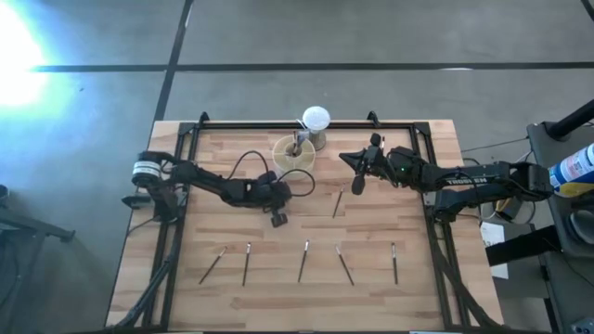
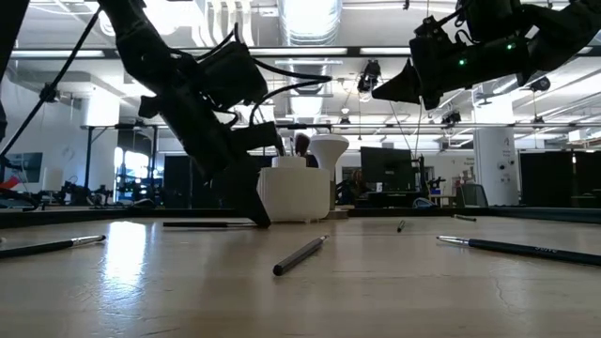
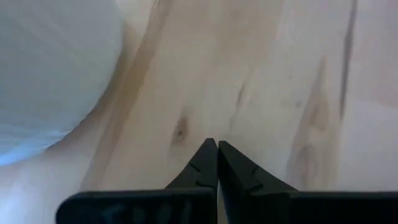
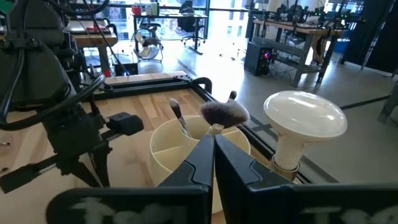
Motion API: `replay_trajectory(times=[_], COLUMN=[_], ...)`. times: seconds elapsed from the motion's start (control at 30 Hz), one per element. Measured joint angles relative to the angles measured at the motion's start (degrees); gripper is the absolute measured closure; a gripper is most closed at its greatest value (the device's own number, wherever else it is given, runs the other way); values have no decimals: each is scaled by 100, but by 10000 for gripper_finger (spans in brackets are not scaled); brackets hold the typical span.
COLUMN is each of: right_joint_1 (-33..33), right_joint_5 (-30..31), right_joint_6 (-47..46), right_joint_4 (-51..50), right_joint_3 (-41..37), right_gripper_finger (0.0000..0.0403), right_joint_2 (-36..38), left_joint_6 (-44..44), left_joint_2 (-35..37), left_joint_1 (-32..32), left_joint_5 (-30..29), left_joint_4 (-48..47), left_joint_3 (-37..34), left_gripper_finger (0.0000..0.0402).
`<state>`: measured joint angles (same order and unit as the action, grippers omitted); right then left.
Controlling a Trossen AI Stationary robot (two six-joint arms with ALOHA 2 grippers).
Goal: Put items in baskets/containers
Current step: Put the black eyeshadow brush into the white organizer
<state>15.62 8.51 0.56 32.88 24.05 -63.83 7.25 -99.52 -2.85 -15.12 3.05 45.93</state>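
Cream divided organiser cup [image 1: 294, 154] at upper centre of the high view, just left of the white ball on a small stand [image 1: 316, 121]; already holding a fluffy-headed brush [image 4: 225, 113] and a thinner one [image 4: 177, 112], heads up. Eight thin dark-handled makeup brushes lying loose on the wooden table [image 1: 232, 297]: five in a row across the lower part of the high view [image 1: 304, 260], one alone [image 1: 338, 204] just right of centre, one partly hidden under each arm, all well apart from the cup.

Probably very light and stiff, the brushes; round and smooth in the handle, so likely to roll or skate under a sideways nudge. Flat on the wood, hence little room under them for a fingertip. Best taken mid-handle, across the shaft, never by the soft bristles.

Left gripper [image 1: 278, 219] down at the table, just below and left of the cup in the high view; fingers pressed together, nothing visible between them in the left wrist view, bare wood only.

Right gripper [image 1: 356, 184] raised above the table, right of the cup, pointed toward it; fingers closed too, holding nothing discernible.
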Motion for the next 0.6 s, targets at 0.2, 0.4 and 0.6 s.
replay_trajectory(times=[0.2,0.4,0.6], right_joint_1=[0,2,0], right_joint_5=[-1,-2,-2], right_joint_6=[-9,4,2], right_joint_4=[-1,1,-2], right_joint_3=[0,0,0], right_gripper_finger=[394,394,394], right_joint_2=[0,0,0], left_joint_6=[1,17,19], left_joint_2=[261,468,698], left_joint_1=[64,151,168], left_joint_5=[-401,-444,-440], left_joint_4=[63,296,707], left_joint_3=[-47,-59,-234], left_gripper_finger=[399,399,399])
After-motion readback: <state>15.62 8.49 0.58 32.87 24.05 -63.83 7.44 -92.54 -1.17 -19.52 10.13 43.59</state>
